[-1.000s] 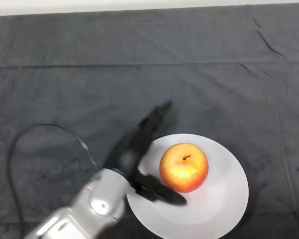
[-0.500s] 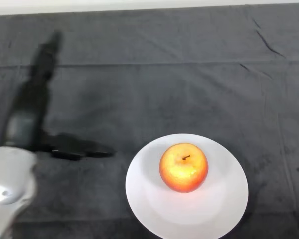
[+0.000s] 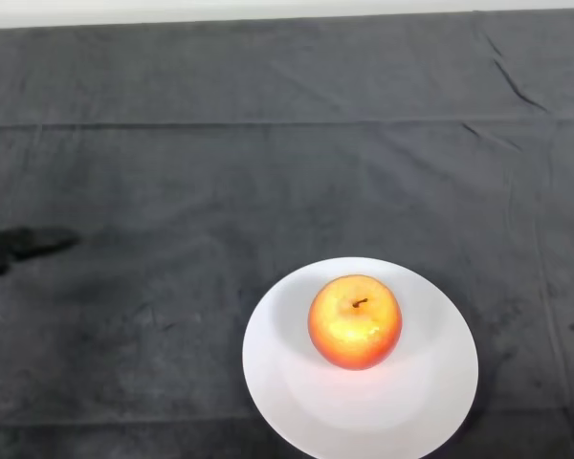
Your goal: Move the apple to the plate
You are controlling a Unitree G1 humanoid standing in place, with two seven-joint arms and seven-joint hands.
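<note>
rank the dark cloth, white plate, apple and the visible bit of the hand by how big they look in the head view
1. dark cloth: fills nearly the whole view.
2. white plate: well smaller than the cloth.
3. apple: sits inside the plate's rim.
4. hand: only a thin sliver at the left edge, so its real size can't be judged.
</note>
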